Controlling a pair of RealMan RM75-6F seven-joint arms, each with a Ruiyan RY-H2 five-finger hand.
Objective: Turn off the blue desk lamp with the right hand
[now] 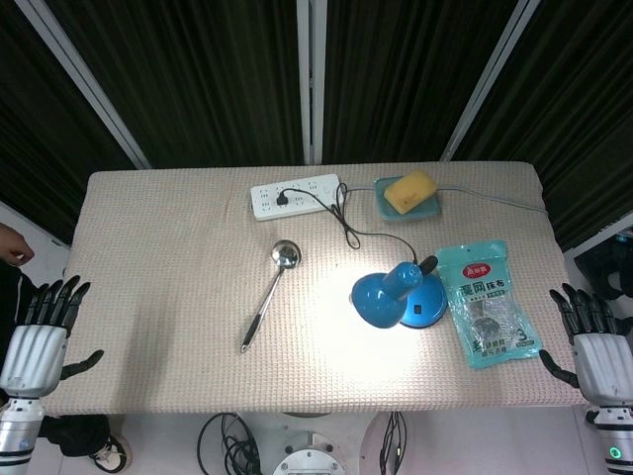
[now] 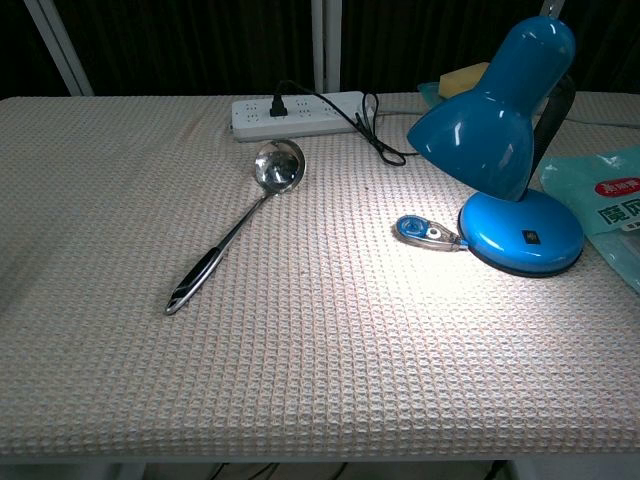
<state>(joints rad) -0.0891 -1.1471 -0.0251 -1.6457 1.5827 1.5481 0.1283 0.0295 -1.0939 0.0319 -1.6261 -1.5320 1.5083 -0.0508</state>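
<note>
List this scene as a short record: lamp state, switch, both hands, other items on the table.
lamp: blue desk lamp lit, bright pool on the cloth
switch: dark button on the round base
right hand: open, at the table's right edge, apart from the lamp
left hand: open, at the left edge, holding nothing
cord: runs to the power strip
other items: ladle, sponge in a dish, packet of cleaning cloths, correction tape beside the base

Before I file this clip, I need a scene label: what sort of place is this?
Most likely a lab or test bench rather than a home: a table under a waffle-weave cloth, black curtains behind, and unrelated props laid out, such as a ladle, a lit blue desk lamp and a power strip.
</note>
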